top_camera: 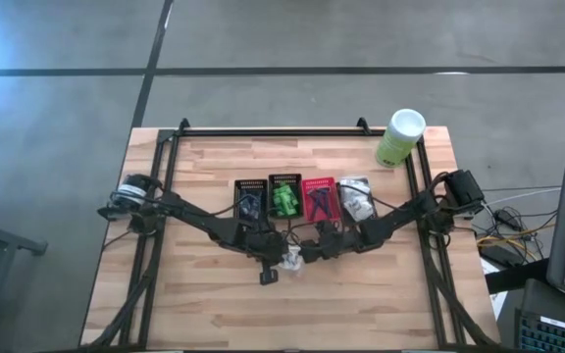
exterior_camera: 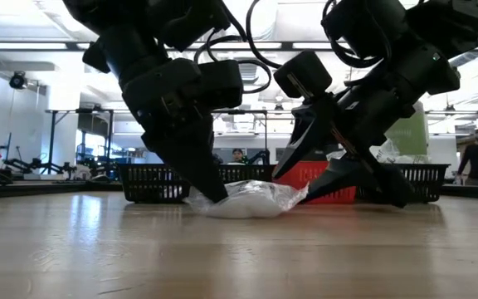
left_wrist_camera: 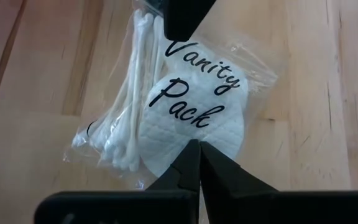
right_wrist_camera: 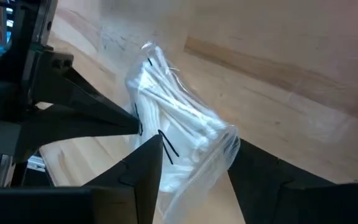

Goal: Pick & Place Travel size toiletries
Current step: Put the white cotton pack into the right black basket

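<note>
Wood tabletop under both arms, lab room behind it. Your target is the vanity pack, a clear crinkly packet of cotton swabs and round pads, lying flat on the bare wood just in front of the basket row: black basket, green bottles in the next one, red basket, and white packets at the end. Both claws meet on this one packet. Left gripper is pinched fully shut with its tips at the packet's near edge, apparently nipping the plastic; you can't confirm a solid hold. Packet runs away from that claw, swabs lengthwise along the same line. Right gripper comes in from the opposite side, jaws partly spread, straddling the packet's end with plastic bunched between the fingers; not yet clamped as far as you can see. In the low view both arms slope down steeply, tips at table level, touching the packet from either side. Neither arm is clearly nearer, both are on it. Next move likely turns on the right claw closing across the packet's short width while the left steadies it. Pale-green canister sits well apart at the far corner.
</note>
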